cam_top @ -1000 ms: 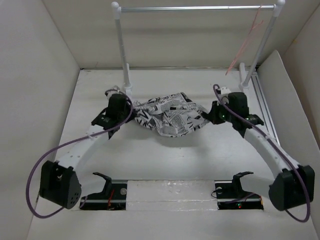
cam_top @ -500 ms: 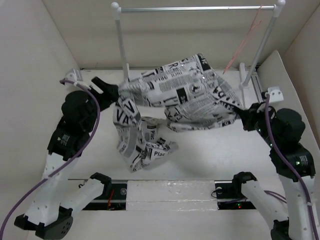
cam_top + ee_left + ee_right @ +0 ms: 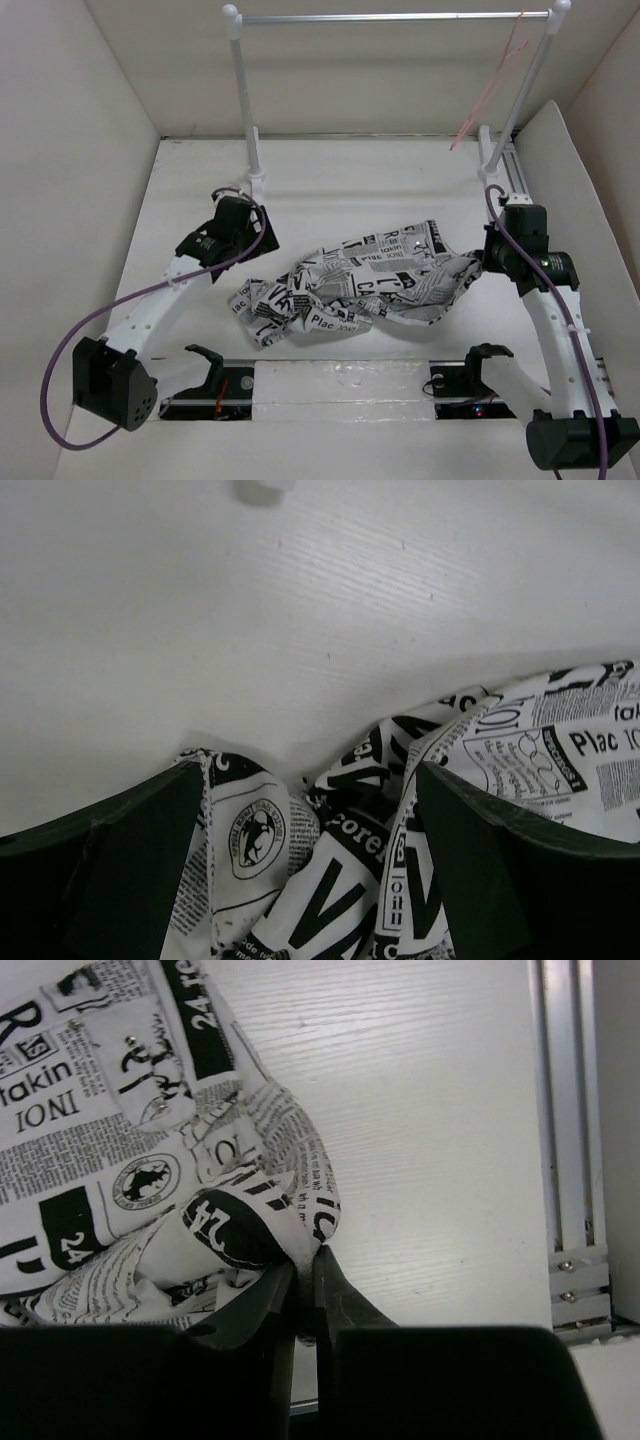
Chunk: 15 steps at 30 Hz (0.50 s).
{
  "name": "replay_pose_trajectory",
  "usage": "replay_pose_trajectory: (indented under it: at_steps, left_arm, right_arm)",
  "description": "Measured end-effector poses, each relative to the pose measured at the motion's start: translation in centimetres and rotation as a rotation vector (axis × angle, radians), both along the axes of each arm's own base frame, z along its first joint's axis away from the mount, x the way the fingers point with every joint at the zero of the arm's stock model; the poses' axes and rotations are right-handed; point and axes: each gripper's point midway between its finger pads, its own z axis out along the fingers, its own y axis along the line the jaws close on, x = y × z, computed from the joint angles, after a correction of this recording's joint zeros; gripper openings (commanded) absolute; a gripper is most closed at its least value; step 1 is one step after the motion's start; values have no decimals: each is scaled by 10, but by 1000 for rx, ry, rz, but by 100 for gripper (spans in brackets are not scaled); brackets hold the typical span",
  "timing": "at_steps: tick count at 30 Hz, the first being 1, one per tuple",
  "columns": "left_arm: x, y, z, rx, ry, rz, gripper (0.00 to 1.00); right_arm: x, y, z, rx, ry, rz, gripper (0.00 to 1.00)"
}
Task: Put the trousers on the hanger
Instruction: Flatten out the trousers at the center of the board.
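The trousers lie crumpled on the worktop, not yet on the hanger. At their right end the right gripper is pinched tight on a fold of fabric, judged an anchor for lifting. At their left end the left gripper stands wide apart over loose cloth and grips nothing; a hold there looks needed. Behind the trousers, to the right, the hanger hangs from the rack crossbar. The worktop is white and wood-grained, enclosed by plain white walls.
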Motion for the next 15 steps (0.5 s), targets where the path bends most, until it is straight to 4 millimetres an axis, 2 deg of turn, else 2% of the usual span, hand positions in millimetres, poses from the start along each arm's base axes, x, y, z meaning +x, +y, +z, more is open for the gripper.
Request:
replay_pose_trajectory:
  at_steps: [1, 2, 5, 7, 8, 9, 10, 11, 13, 14, 15]
  left_arm:
    - [-10, -3, -6, -17, 12, -16, 85]
    - [-20, -3, -12, -29, 26, -19, 85]
    - [-47, 2, -23, -87, 47, 11, 83]
    - [-62, 5, -21, -132, 39, 40, 77]
    - [-67, 6, -15, -155, 21, 49, 73]
    - [-70, 5, -7, -183, -5, 51, 70]
    - [-72, 4, 2, -210, -34, 47, 67]
    - [-72, 4, 2, -210, -34, 47, 66]
    - [-80, -2, 11, -262, -49, 19, 69]
    - [-83, -5, 8, -273, -28, 4, 71]
    - [-87, -7, 2, -275, -2, -5, 78]
  right_arm:
    - [0, -4, 1, -8, -3, -17, 47]
    - [0, -9, 2, -9, -8, -37, 63]
    - [0, -16, 10, -35, -32, -60, 86]
    - [1, -18, 22, -59, -63, -49, 88]
    - [3, -18, 31, -70, -87, -38, 81]
    - [6, -17, 41, -82, -111, -20, 64]
    - [11, -13, 51, -87, -142, 9, 35]
    - [18, -7, 62, -86, -182, 45, 0]
    - [37, 14, 75, -52, -247, 138, 0]
    - [45, 26, 76, -36, -261, 192, 5]
    - [57, 40, 72, -14, -256, 243, 22]
